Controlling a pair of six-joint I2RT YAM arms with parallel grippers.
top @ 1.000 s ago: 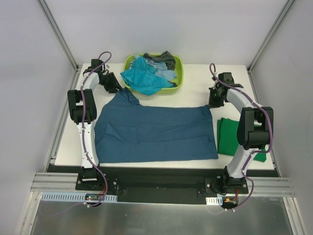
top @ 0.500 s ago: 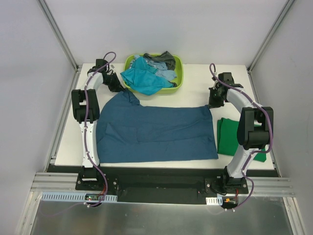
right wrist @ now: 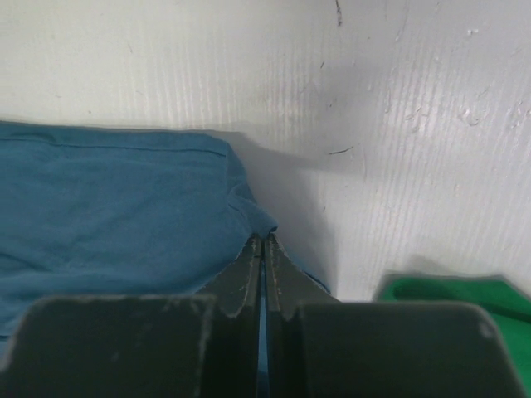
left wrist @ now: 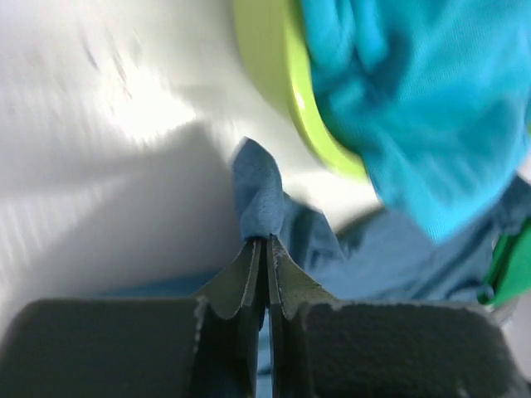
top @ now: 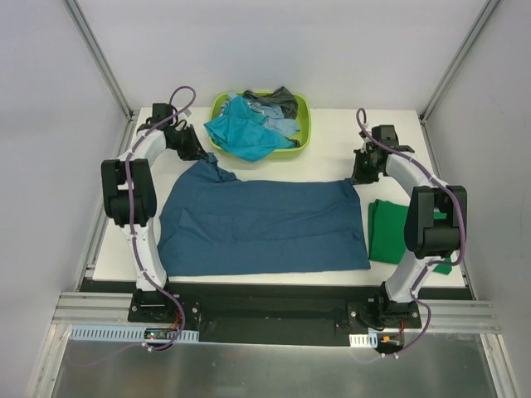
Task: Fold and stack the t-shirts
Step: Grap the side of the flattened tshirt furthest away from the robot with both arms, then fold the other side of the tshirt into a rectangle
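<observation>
Left fingers (left wrist: 236,290) (right fingers (right wrist: 286,286) too) pinch dark blue t-shirt (top: 265,224) corners.

The spread shirt (top: 265,224) lies on the table (top: 332,162) before me, the basket (top: 303,124) of shirts (top: 245,133) at its twelve o'clock, the small shirt (top: 386,232) at its three, under my right arm (top: 431,217).

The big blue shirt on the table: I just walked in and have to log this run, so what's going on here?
Two robot arms are handling the dark blue t-shirt, spread flat on the table. The left pincer is shut on its far left corner beside the lime-green basket, and the right pincer is shut on its far right corner. A bright green t-shirt lies by the right arm; a teal t-shirt and others sit in the basket.
</observation>
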